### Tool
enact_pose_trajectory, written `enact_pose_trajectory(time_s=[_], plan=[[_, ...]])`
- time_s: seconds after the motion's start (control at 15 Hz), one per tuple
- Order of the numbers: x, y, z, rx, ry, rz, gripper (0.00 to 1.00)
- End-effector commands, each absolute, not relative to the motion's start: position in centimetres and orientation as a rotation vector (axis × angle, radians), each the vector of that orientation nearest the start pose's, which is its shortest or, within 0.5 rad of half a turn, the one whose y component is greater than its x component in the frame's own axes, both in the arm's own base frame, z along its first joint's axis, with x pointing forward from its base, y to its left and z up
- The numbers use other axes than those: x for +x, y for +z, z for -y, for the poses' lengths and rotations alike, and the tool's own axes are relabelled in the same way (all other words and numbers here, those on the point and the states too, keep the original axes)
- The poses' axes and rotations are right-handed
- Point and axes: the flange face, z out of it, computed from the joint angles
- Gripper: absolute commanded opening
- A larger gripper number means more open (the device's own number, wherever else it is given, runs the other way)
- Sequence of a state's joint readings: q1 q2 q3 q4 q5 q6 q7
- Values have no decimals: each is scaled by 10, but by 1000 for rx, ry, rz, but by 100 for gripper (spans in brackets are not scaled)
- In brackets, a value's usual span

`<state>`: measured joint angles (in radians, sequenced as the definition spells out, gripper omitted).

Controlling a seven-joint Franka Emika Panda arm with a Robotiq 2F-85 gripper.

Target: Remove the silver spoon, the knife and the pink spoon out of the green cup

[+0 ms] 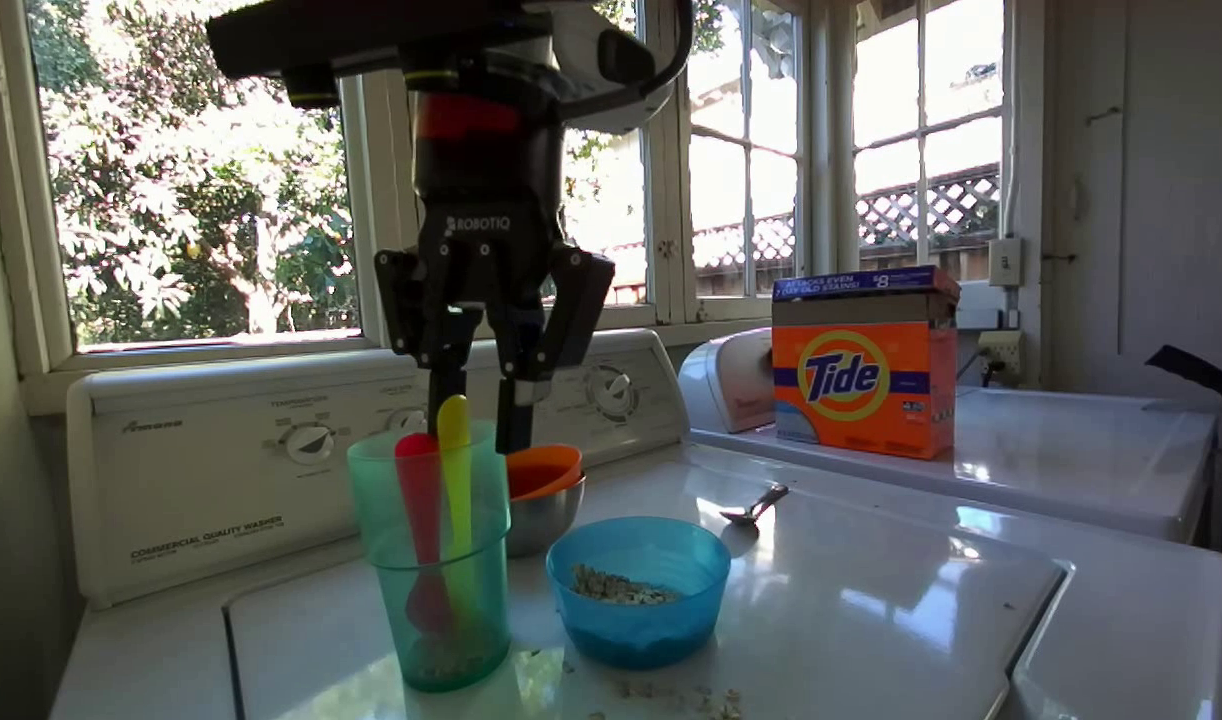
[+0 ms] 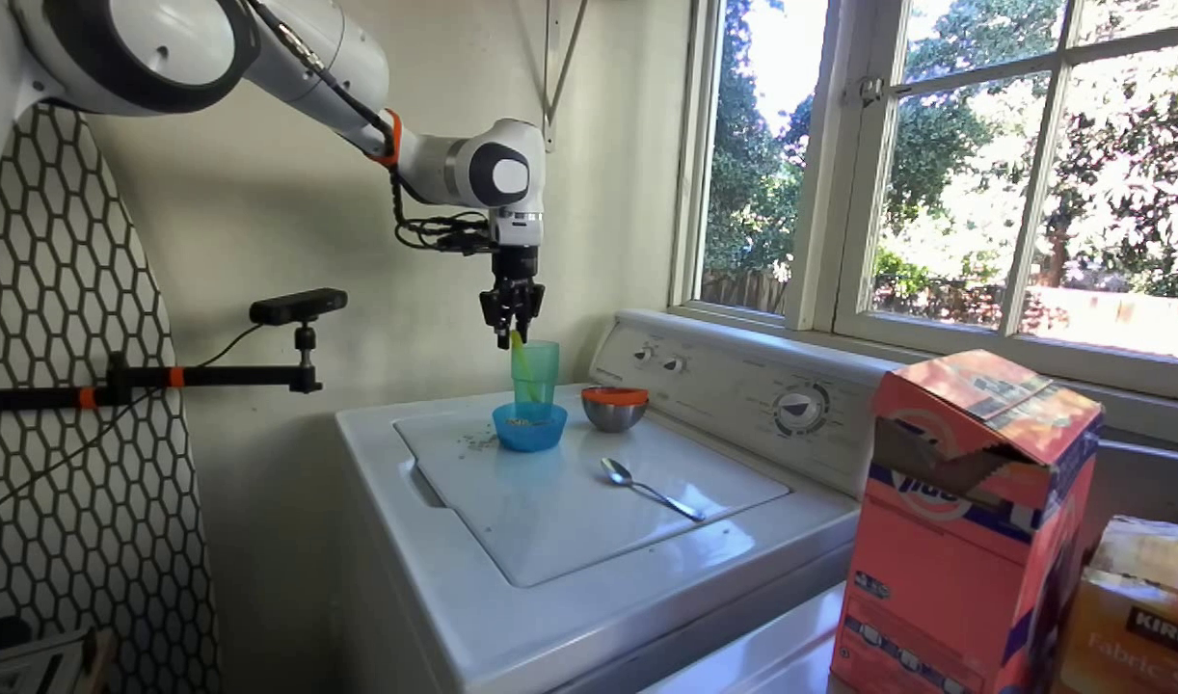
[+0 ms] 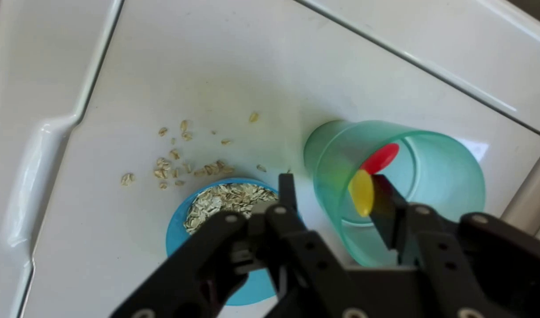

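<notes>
- Green cup [image 1: 386, 530]: stood upright on the washer lid [image 1: 871, 590], toward the left in an exterior view; the pink spoon [image 3: 382, 157] and the knife [image 3: 362, 193] are contained in it, side by side, both leaned.
- The knife's yellow end is raised above the rim, while the pink spoon's is seen at about rim level.
- Silver spoon [image 1: 766, 501]: laid on the lid outside the cup, to the right of the blue bowl [image 1: 631, 640] and farther off.
- In the blue bowl, just right of the cup, oat flakes [image 1: 621, 588] are held; stray flakes [image 3: 214, 168] are scattered on the lid beside it.
- Gripper [image 1: 481, 428]: its fingers are set moderately apart, with a visible gap; in the wrist view one is seen over the cup's mouth beside the knife, the other outside the rim. Whether the knife is touched cannot be told.
- Beyond the cup, to its right, a steel bowl [image 1: 553, 522] is partly hidden; an orange bowl [image 1: 549, 470] is seated in it.
</notes>
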<state>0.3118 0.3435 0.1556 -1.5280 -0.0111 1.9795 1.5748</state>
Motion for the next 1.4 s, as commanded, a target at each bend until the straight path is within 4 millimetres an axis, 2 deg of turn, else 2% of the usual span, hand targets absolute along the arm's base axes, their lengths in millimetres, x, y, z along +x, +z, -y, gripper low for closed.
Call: enact_pose_trajectory(time_s=[0.0,0.13,0.2,0.47,0.6,0.73,0.93,1.13,1.2,1.33], plan=[[610,476,-295,-2574,-43,-1637,15],[610,479,-295,-2570,-46,-1638,1],[611,479,-296,-2569,-46,-1639,0],[610,494,-294,-2562,-40,-1627,2],[608,510,-287,-2573,-40,-1610,3],[608,535,-276,-2542,-49,-1587,3],[606,581,-253,-2446,-53,-1522,3],[595,632,-216,-2315,-21,-1405,3],[590,646,-200,-2280,-8,-1385,3],[586,657,-168,-2240,-40,-1461,3]])
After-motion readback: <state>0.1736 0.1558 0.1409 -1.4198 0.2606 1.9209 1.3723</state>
